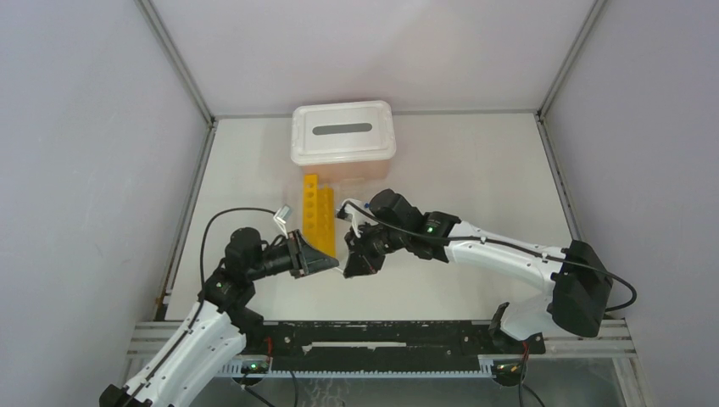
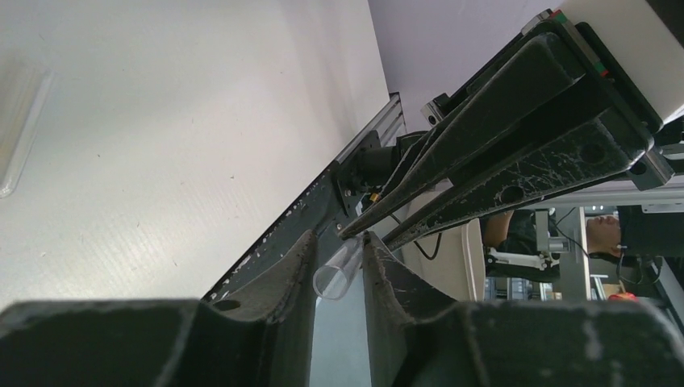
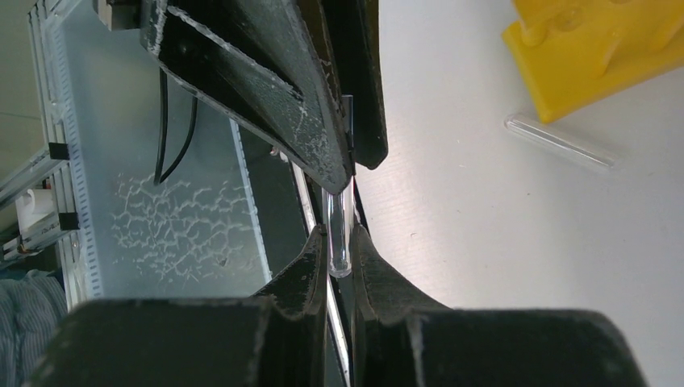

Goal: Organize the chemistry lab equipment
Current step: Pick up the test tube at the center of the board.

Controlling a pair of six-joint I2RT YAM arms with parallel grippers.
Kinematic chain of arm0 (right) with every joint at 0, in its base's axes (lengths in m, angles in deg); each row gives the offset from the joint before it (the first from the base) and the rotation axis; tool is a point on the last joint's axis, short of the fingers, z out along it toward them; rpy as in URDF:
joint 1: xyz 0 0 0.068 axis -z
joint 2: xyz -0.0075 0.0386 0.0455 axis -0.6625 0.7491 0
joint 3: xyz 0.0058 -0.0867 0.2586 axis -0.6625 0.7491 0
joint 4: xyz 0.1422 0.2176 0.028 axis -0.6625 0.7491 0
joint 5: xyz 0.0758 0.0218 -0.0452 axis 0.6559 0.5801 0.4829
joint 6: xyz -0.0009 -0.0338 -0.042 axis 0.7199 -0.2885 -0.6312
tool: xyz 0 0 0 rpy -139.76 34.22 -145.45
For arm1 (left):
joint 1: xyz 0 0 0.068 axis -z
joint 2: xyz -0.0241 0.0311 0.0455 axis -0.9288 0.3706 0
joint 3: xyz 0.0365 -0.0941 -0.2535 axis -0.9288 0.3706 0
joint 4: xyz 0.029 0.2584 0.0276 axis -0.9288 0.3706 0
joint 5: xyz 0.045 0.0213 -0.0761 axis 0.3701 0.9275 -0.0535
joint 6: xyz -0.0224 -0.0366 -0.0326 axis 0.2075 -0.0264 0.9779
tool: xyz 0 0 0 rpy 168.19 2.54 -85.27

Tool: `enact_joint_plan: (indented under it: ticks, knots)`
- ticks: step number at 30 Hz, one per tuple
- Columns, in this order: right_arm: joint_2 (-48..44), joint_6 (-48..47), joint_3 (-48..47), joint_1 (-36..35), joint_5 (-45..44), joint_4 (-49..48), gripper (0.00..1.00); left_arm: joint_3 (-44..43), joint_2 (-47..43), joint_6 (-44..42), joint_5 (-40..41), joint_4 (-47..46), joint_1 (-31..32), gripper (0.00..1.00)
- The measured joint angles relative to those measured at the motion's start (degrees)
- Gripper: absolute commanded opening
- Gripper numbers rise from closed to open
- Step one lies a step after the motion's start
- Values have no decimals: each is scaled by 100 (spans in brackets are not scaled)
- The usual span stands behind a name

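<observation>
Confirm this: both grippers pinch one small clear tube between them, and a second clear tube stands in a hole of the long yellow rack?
Not quite. The second clear tube lies flat on the white table beside the long yellow rack, not in a hole, as the right wrist view shows. The rest holds.

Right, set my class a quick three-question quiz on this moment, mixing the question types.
1. True or false: the left gripper and the right gripper both grip one clear tube.
2. The spare tube lies: A) in the yellow rack; B) on the table beside it; C) in a gripper.
3. Fill in: the slotted lid is coloured ____.
Key: 1 true; 2 B; 3 white.
</observation>
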Motion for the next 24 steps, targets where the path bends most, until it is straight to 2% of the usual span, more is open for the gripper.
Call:
enact_joint_plan:
  ticks: [7, 14, 24]
  knots:
    - [44, -55, -28, 31, 42, 13, 12, 0, 59, 7, -44, -157, -2, 15]
    - [50, -109, -31, 94, 72, 37, 14, 90, 122, 20, -57, -402, -2, 10]
    - [48, -109, -33, 236, -9, -11, 45, 120, 179, 59, 37, -498, 0, 9]
